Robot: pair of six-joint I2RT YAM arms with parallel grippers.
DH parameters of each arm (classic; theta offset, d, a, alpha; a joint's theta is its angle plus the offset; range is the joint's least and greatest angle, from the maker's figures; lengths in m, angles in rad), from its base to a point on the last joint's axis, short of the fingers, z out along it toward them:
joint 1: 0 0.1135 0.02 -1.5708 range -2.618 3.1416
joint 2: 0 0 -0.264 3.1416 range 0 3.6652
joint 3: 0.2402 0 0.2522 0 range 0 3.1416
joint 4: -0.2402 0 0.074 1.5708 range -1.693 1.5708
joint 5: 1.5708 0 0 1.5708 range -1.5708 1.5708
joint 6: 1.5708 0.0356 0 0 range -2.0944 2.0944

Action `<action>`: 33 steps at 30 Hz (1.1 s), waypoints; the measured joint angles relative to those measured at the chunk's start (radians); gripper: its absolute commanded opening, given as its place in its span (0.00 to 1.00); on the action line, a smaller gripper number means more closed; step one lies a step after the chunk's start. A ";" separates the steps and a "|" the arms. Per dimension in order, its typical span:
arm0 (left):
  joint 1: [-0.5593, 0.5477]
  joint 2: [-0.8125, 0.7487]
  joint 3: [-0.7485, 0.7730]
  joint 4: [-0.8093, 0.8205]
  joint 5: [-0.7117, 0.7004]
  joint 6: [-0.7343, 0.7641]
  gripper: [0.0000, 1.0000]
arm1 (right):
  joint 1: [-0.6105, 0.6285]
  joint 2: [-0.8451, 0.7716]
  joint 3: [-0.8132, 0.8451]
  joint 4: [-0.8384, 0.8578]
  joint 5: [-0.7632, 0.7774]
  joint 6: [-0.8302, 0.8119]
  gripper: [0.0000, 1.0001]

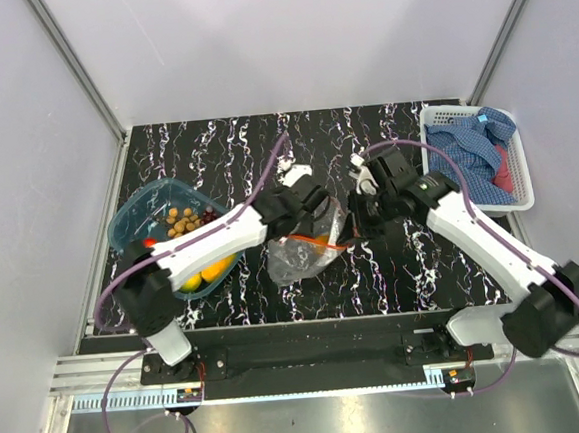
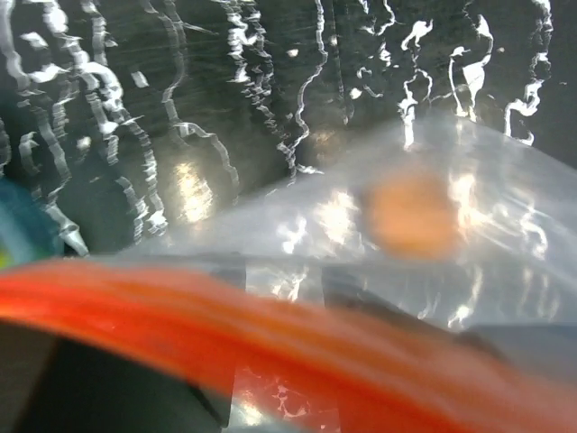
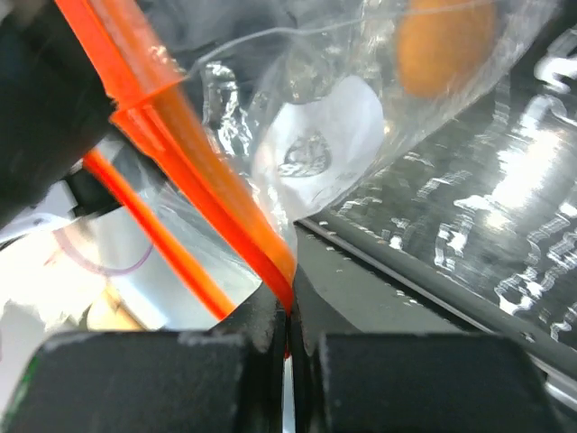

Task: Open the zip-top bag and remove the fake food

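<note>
Item 1, nearest the arm bases: the zip-top bag (image 1: 298,256), clear and crinkled. It lies near the middle of the black marbled table (image 1: 214,152), between the two grippers. Its lower part rests on the table, and its upper edge is lifted toward the grippers.

Item 2: the orange-red zip strip (image 3: 198,171) along that upper edge. In the right wrist view we see it split into two bands that meet at the fingertips.

Item 3: the right gripper (image 3: 287,316). Its jaws are pinched together on the end of the zip strip, with no gap showing between them.

Item 4: the left gripper (image 1: 313,200), at the bag's top from the left side. In its own view the strip smears across the frame, very close and blurred. The jaws are not closed on it.

Item 5: one orange fruit (image 2: 415,216), round, inside the bag, seen through the plastic in both wrist views.

Item 6: the blue tub (image 1: 129,214), at the left of the table, partly under the left arm. It holds tan balls (image 1: 180,222), dark grapes (image 1: 209,217) and yellow and orange fruits (image 1: 209,273).

Item 7, farthest: the white basket (image 1: 442,116), at the right far corner, holding a blue checked cloth (image 1: 470,152).
</note>
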 measured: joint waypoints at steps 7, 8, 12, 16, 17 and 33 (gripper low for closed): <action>0.002 -0.176 -0.084 0.028 0.058 0.008 0.47 | 0.000 0.167 0.142 0.034 -0.192 -0.042 0.00; 0.003 -0.173 -0.084 0.032 0.071 0.011 0.47 | 0.000 0.172 0.145 0.039 -0.205 -0.044 0.00; 0.010 -0.097 -0.068 0.019 0.088 0.018 0.47 | 0.000 0.172 0.137 0.041 -0.232 -0.047 0.00; 0.013 0.008 -0.066 0.007 0.092 0.022 0.50 | 0.000 0.162 0.081 0.044 -0.230 -0.046 0.00; 0.014 0.026 -0.066 0.006 0.092 0.024 0.52 | 0.000 0.158 0.065 0.043 -0.227 -0.046 0.00; 0.025 0.095 -0.069 0.118 0.246 -0.004 0.52 | 0.000 0.110 -0.026 0.045 -0.221 -0.040 0.00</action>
